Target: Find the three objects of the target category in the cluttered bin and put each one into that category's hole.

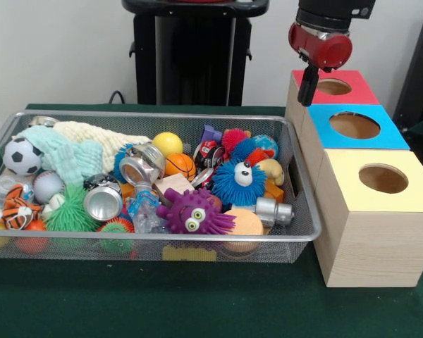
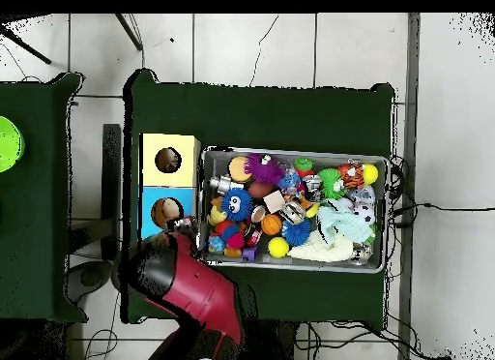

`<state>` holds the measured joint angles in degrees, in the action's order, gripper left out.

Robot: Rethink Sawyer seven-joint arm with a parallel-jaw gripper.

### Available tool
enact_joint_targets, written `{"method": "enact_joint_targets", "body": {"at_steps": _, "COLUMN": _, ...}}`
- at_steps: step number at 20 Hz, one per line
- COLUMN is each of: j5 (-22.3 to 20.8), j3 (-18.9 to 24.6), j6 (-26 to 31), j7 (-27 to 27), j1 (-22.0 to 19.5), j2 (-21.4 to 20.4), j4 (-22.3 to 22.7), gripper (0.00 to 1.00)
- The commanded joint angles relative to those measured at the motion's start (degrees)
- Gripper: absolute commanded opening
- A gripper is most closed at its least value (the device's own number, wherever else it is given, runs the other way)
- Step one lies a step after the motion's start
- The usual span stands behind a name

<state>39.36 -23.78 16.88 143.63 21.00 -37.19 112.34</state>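
Note:
A wire mesh bin (image 1: 162, 115) holds a jumble: a soccer ball (image 1: 22, 155), a baseball (image 1: 48, 185), a yellow ball (image 1: 168, 144), a small basketball (image 1: 180, 165), shiny metal cans (image 1: 103, 203), a purple spiky toy (image 1: 192, 213) and a blue fuzzy toy (image 1: 238, 182). To the bin's right stand three wooden boxes with round holes, topped red (image 1: 359, 90), blue (image 1: 388, 134) and yellow (image 1: 352, 165). My gripper (image 1: 308, 88) hangs at the red box's left edge, above its top, outside the bin. Nothing shows in it. In the overhead view the red arm (image 2: 184, 279) covers the red box.
Pale knitted cloths (image 1: 77, 151) lie over the bin's back left. A green spiky ball (image 1: 72, 211), a tiger toy (image 1: 17, 211) and an orange disc (image 1: 245, 224) crowd the front. Green cloth (image 1: 197, 303) covers the table. In the overhead view the bin (image 2: 290, 151) sits right of the yellow box (image 2: 184, 148).

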Motion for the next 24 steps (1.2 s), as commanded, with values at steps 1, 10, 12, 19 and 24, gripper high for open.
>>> {"method": "enact_joint_targets", "body": {"at_steps": 1, "j5": 0.4, "j3": -0.8, "j6": 1.2, "j7": 12.9, "j1": 0.6, "j2": 1.6, "j4": 1.2, "gripper": 0.0}}
{"method": "enact_joint_targets", "body": {"at_steps": 10, "j5": 1.1, "j3": -4.8, "j6": 5.7, "j7": 16.2, "j1": 5.2, "j2": 2.3, "j4": -0.6, "gripper": 0.0}}
{"method": "enact_joint_targets", "body": {"at_steps": 12, "j5": 2.0, "j3": -3.9, "j6": 4.0, "j7": 16.1, "j1": 5.2, "j2": 2.9, "j4": -0.4, "gripper": 0.0}}
{"method": "enact_joint_targets", "body": {"at_steps": 19, "j5": 3.2, "j3": 1.7, "j6": -2.3, "j7": 12.5, "j1": 0.3, "j2": 2.6, "j4": 1.9, "gripper": 0.0}}
{"method": "enact_joint_targets", "body": {"at_steps": 24, "j5": 0.7, "j3": 11.1, "j6": -11.1, "j7": 7.5, "j1": -8.9, "j2": 0.2, "j4": 7.4, "gripper": 0.0}}
